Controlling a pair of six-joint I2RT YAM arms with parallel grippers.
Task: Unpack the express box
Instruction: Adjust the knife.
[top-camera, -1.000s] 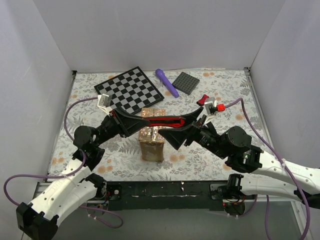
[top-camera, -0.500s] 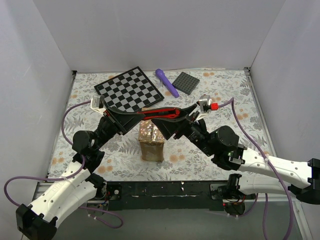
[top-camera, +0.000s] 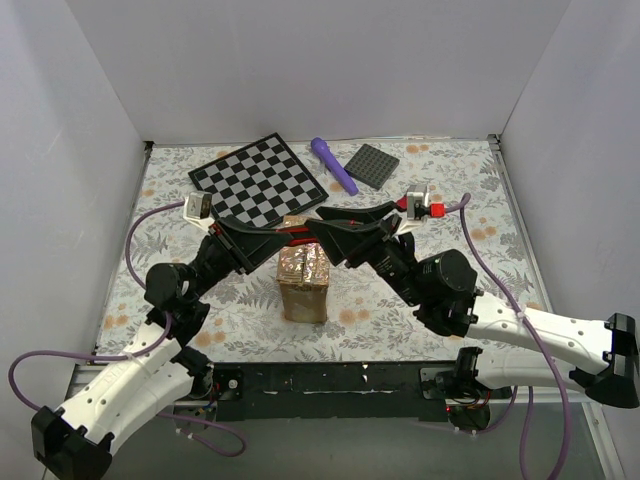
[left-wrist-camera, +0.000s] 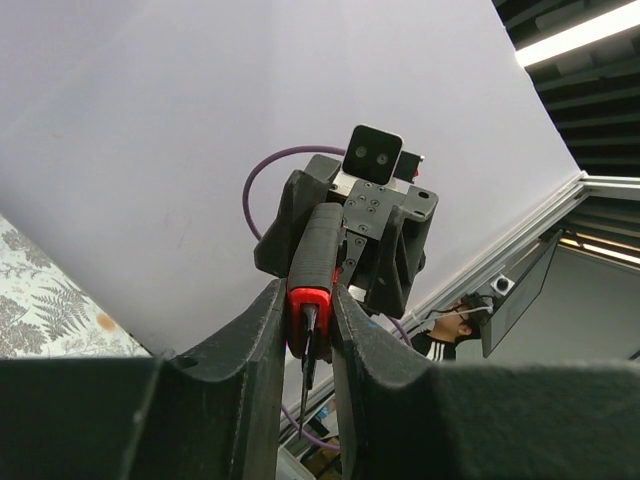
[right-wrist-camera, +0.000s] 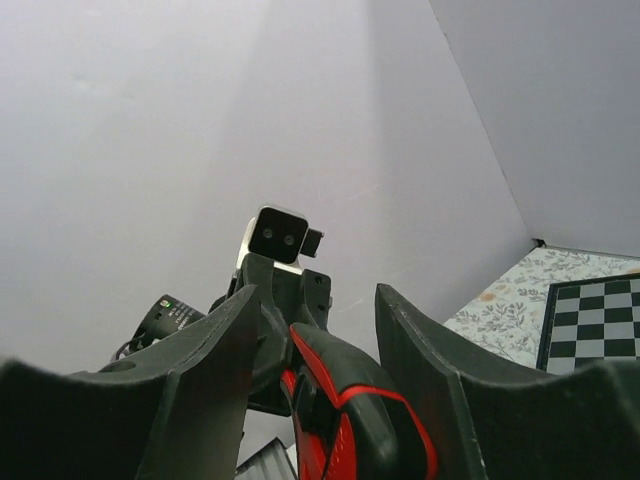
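The express box (top-camera: 304, 282), a small brown carton with shiny tape on top, stands on the floral cloth at mid-table. Above it a red-and-black cutter (top-camera: 301, 232) is held level between both arms. My left gripper (top-camera: 283, 238) is shut on it; in the left wrist view the fingers (left-wrist-camera: 262, 350) pinch the cutter's red end (left-wrist-camera: 312, 300), with its thin blade pointing down. My right gripper (top-camera: 335, 226) faces it from the right. In the right wrist view that gripper (right-wrist-camera: 315, 320) is open, its jaws either side of the cutter's thick handle (right-wrist-camera: 352, 405) with gaps showing.
A checkerboard (top-camera: 258, 180) lies at the back left. A purple cylinder (top-camera: 333, 165) and a flat dark grey square plate (top-camera: 372, 165) lie at the back centre. White walls close in the left, back and right sides.
My right gripper has moved left over the cutter's handle and its jaws have narrowed. The left gripper has lifted the cutter slightly, away from the box top.
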